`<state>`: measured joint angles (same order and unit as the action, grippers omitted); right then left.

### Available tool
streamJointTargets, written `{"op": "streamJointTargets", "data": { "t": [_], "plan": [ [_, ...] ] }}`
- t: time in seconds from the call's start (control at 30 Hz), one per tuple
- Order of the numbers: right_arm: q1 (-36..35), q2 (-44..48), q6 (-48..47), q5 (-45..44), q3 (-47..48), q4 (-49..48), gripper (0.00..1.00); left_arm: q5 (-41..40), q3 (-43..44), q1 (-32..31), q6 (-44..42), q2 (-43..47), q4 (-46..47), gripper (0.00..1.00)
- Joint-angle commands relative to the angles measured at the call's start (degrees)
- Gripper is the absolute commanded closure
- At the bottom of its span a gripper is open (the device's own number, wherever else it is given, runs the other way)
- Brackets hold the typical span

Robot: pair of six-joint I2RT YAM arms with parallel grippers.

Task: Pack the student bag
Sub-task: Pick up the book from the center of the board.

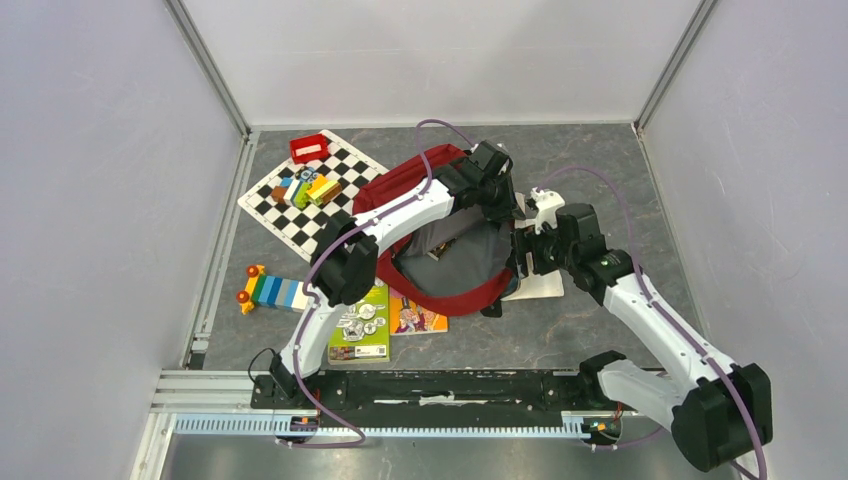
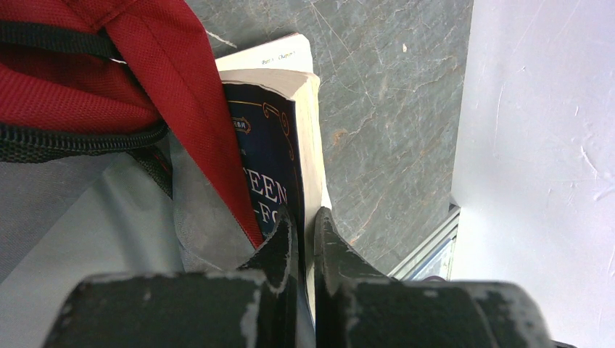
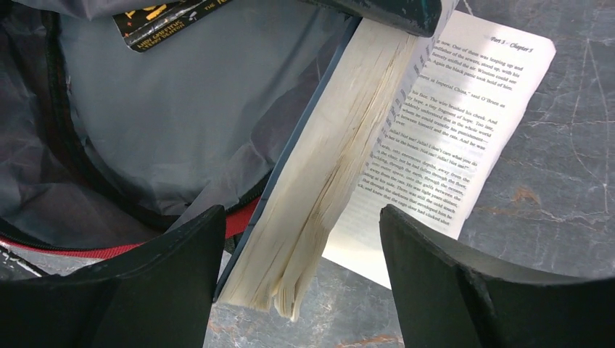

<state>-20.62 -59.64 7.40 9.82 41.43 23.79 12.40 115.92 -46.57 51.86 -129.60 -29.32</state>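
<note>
The student bag (image 1: 400, 190), dark red with grey lining (image 1: 460, 255), lies open mid-table. A thick book with a dark blue cover (image 2: 265, 159) stands on edge at the bag's right rim, its pale page block (image 3: 326, 174) hanging and one open page (image 3: 450, 109) flat on the table. My left gripper (image 2: 304, 232) is shut on the book's cover and pages; in the top view the left gripper (image 1: 497, 188) is over the bag's right side. My right gripper (image 3: 301, 239) is open, its fingers either side of the page block without touching. A black book with yellow lettering (image 3: 163, 18) lies inside the bag.
A chessboard (image 1: 285, 215) with colourful blocks (image 1: 305, 188) and a small red box (image 1: 309, 147) lies far left. A colourful toy (image 1: 268, 290), a green book (image 1: 362, 325) and a bright booklet (image 1: 418, 316) lie near left of the bag. Walls enclose three sides.
</note>
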Motion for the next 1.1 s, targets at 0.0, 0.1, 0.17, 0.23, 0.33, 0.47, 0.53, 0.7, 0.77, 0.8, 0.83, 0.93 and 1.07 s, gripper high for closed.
{"op": "streamJointTargets", "data": {
  "t": [0.0,0.1,0.17,0.23,0.33,0.47,0.53,0.7,0.77,0.8,0.83,0.93,1.07],
  "plan": [
    [-0.12,3.59,-1.16,-1.31,0.23,1.18,0.17,0.63,0.54,0.42,1.51,3.39,3.55,0.98],
    [-0.09,4.79,-1.23,-1.92,0.41,2.07,0.17,0.63,0.51,0.42,1.32,3.39,3.53,0.98],
    [-0.12,5.01,-1.45,-2.50,0.32,2.58,0.18,0.74,0.54,0.47,1.32,3.39,3.57,0.98],
    [-0.05,4.78,-1.67,-3.21,-0.24,3.00,0.20,0.78,0.54,0.42,1.41,3.29,3.53,0.98],
    [-0.11,4.35,-2.06,-4.87,-0.74,3.92,0.25,0.65,0.54,0.47,1.23,3.39,3.49,0.98],
    [-0.12,3.68,-3.88,-7.12,-0.81,4.46,0.32,0.75,0.56,0.42,1.23,3.30,3.65,0.98],
    [-0.12,2.44,-4.23,-7.28,-1.04,3.89,0.36,1.10,0.62,0.42,1.36,3.05,3.83,0.98],
    [-0.10,-0.92,-3.63,-6.41,-1.64,-0.16,0.47,1.48,0.33,0.42,1.58,3.04,3.84,0.98],
    [-0.16,-2.24,-3.49,-5.57,-1.87,-2.65,0.47,1.64,0.31,0.38,1.58,3.04,3.84,0.98],
    [-0.12,-3.03,-3.36,-5.23,-1.96,-3.59,0.47,1.68,0.28,0.35,1.58,3.04,3.83,0.98],
    [-0.12,-3.88,-3.14,-4.84,-1.68,-4.40,0.54,1.79,0.27,0.34,1.58,3.04,3.83,0.98],
    [-0.12,-4.60,-1.80,-8.90,0.44,-3.47,0.83,2.27,0.60,0.42,0.25,3.25,3.47,0.95],
    [0.21,-2.10,1.76,-22.69,4.33,1.75,1.00,0.39,0.71,1.31,-3.37,5.34,2.34,0.41]
  ]
}}
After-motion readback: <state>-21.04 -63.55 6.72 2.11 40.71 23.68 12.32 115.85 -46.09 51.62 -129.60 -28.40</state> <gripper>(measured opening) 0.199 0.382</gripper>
